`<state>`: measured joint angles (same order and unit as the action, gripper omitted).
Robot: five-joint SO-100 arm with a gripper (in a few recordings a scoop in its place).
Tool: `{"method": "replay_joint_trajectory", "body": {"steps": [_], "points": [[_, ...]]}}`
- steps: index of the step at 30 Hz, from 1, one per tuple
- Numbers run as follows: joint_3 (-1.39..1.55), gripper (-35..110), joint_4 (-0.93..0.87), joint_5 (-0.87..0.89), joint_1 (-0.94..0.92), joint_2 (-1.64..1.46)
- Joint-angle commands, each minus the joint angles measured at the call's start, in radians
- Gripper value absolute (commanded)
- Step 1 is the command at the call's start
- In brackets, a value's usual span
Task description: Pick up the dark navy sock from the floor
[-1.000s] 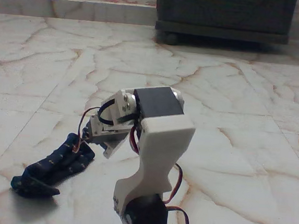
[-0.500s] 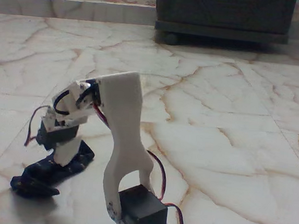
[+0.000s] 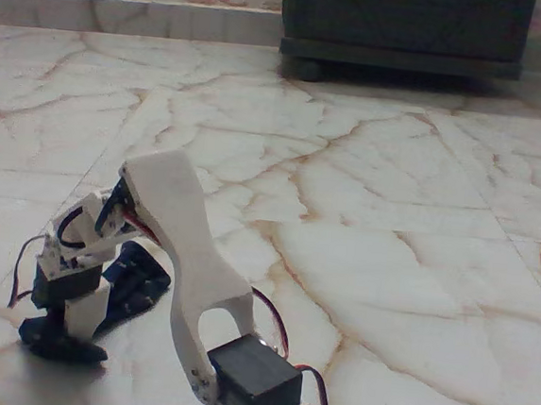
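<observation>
dark navy sock (image 3: 100, 311) lies on the floor (image 3: 407, 262) near its front-left edge, pincer (image 3: 78, 323) down on it, can't tell if clamped — risk: fingers jam on tile or pinch only a loose fold

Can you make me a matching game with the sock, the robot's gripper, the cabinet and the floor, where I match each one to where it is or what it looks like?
Things:
1. dark navy sock
2. gripper
3. cabinet
4. floor

Descriptions:
A. cream-white tiles with reddish-brown veins
B. dark, at the far wall, top of the fixed view
C. white, pointing down over the sock's near end
D. lying flat at lower left, partly behind the arm

Pairs: 1-D, 2-C, 3-B, 4-A
</observation>
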<state>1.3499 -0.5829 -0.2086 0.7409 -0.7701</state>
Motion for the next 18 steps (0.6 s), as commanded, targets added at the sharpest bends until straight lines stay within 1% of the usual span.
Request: {"method": "replay_joint_trajectory", "body": {"steps": [1, 6, 12, 16, 18], "points": [[-0.034, 5, 0.028, -0.028, -0.012, 0.015], [-0.035, 0, 0.086, -0.046, -0.017, 0.066], [-0.029, 0, 0.121, -0.092, -0.032, 0.095], [0.11, 0, 0.158, -0.184, -0.072, -0.043], [0.247, 0, 0.221, -0.249, -0.087, -0.147]]}}
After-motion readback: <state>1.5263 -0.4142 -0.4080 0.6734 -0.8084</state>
